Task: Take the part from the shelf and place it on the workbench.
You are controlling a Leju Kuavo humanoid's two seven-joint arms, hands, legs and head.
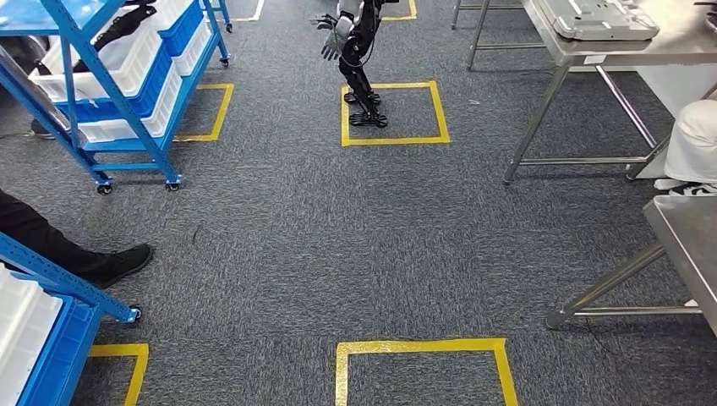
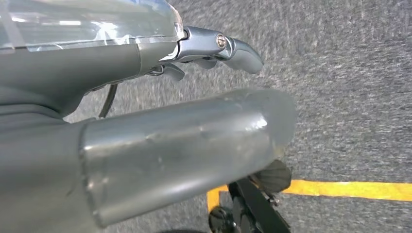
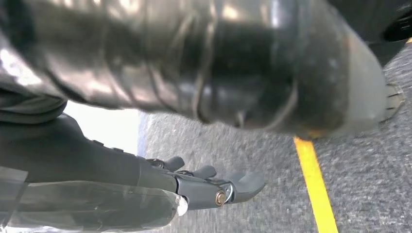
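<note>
A blue wheeled shelf (image 1: 127,76) with white and blue bins stands at the far left of the head view. Across the carpet on the right is a steel workbench (image 1: 626,49), and a flat grey moulded part (image 1: 596,19) lies on its top. My left hand (image 2: 160,145) hangs over the grey carpet; its thumb and fingers (image 2: 228,46) are stretched out and apart, with nothing in them. My right hand (image 3: 160,179) also hangs above the carpet, fingers (image 3: 233,187) extended and spread, and it holds nothing.
Another humanoid robot (image 1: 359,59) stands in a yellow floor square (image 1: 393,139) straight ahead. A second blue shelf (image 1: 42,313) is close at my near left, with a person's dark shoe (image 1: 114,264) beside it. A person in white (image 1: 693,144) sits by a second bench (image 1: 689,245) on the right.
</note>
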